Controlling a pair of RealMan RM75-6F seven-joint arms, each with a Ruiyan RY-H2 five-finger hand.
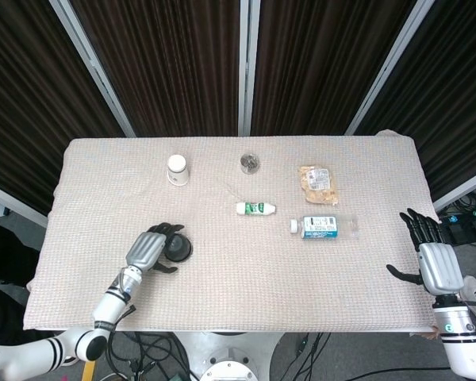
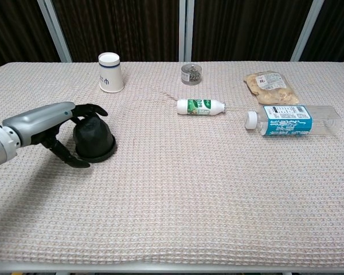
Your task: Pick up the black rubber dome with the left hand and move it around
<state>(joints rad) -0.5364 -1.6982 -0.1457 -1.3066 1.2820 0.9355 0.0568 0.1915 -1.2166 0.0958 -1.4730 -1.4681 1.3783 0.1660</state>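
The black rubber dome (image 1: 180, 248) (image 2: 93, 137) sits flat on the beige cloth at the front left of the table. My left hand (image 1: 151, 248) (image 2: 51, 123) cups it from the left. Its fingers (image 2: 90, 109) reach around the dome's far side, while the thumb (image 2: 74, 160) lies low in front, near the base. The fingers stay spread and the dome rests on the table. At the table's front right edge my right hand (image 1: 432, 258) hovers with fingers spread, holding nothing; the chest view does not show it.
A white paper cup (image 1: 177, 169) (image 2: 110, 72) and a small clear jar (image 1: 250, 163) (image 2: 191, 73) stand at the back. A small green-labelled bottle (image 1: 256, 208) (image 2: 200, 106), a lying water bottle (image 1: 324, 227) (image 2: 292, 120) and a snack bag (image 1: 318, 183) (image 2: 270, 86) lie centre-right.
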